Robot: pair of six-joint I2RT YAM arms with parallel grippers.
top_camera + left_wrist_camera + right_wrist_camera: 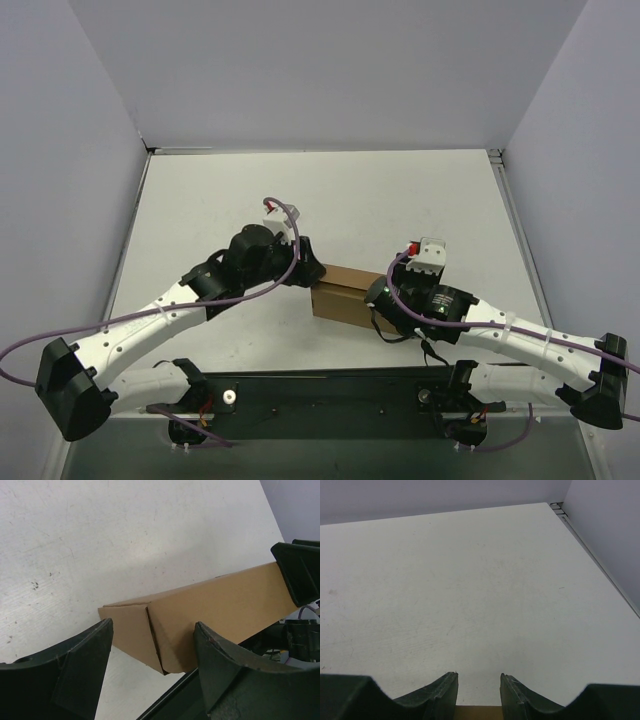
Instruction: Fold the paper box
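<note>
The paper box [343, 291] is a small, closed brown cardboard box held above the white table, between my two grippers. In the left wrist view the paper box [210, 610] runs away to the right, with its near end and a folded seam showing. My left gripper [308, 262] is open, and its fingertips [106, 626] stand on either side of the box's left end without touching it. My right gripper [384, 297] is at the box's right end. In the right wrist view a strip of the box [477, 713] fills the narrow gap between the right gripper's [478, 676] fingers.
The white table [330, 195] stretches beyond the box to grey walls at the back and sides. A black base plate [330, 395] runs along the near edge in front of the box. Purple cables loop over both arms.
</note>
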